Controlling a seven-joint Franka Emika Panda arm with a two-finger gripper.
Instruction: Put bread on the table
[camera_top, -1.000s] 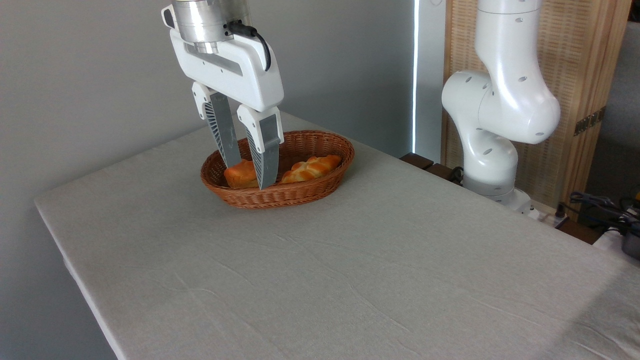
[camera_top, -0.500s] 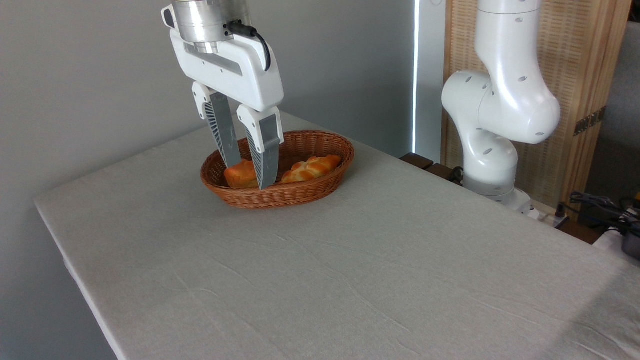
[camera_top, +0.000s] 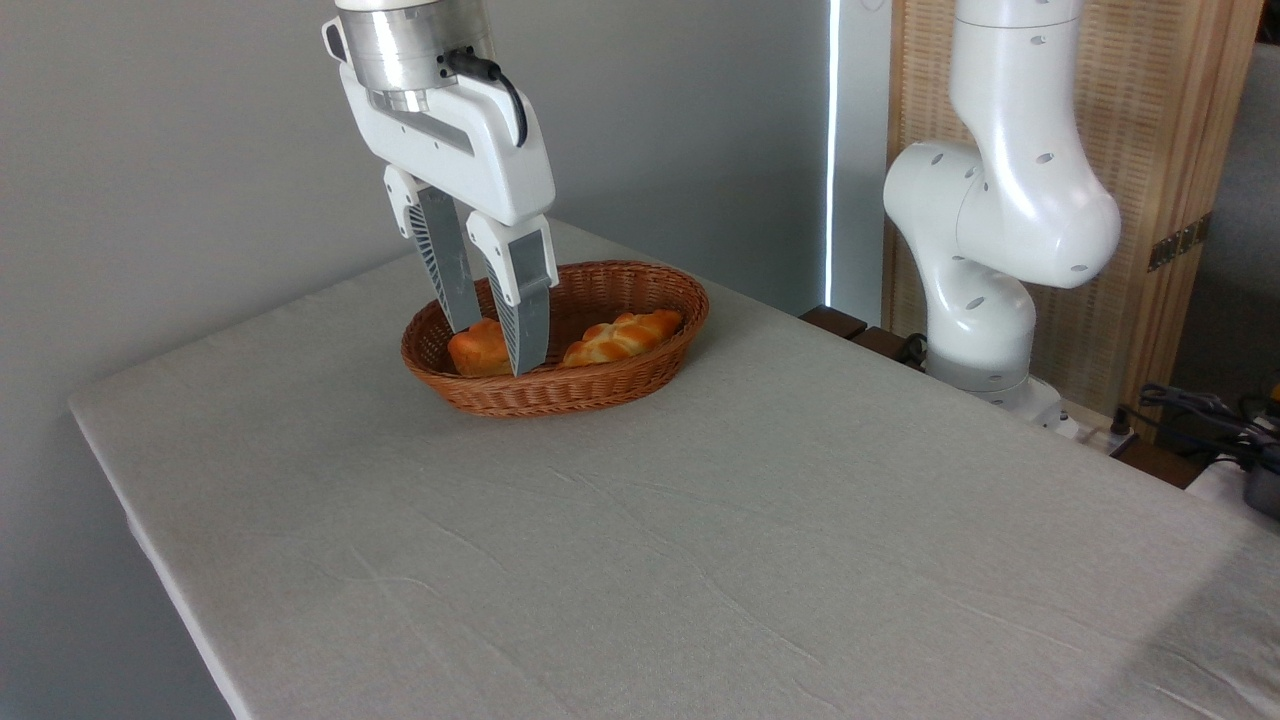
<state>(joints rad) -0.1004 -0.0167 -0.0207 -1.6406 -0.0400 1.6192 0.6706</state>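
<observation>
The bread (camera_top: 477, 350), a small round orange bun, lies in the left end of a brown wicker basket (camera_top: 570, 402) that stands on the grey-beige cloth table (camera_top: 700, 560). My gripper (camera_top: 492, 350) hangs straight down above the basket, open, with one finger behind the bun and the other in front of it on its right side. The front finger hides part of the bun. I cannot tell whether the fingers touch it.
A longer golden braided loaf (camera_top: 622, 336) lies in the basket's right half. The arm's white base (camera_top: 985, 300) stands past the table's far right edge, with cables (camera_top: 1200, 408) beside it. A grey wall runs behind the table.
The gripper has shifted a little to the left and turned slightly over the bun. The bun and the loaf lie as before.
</observation>
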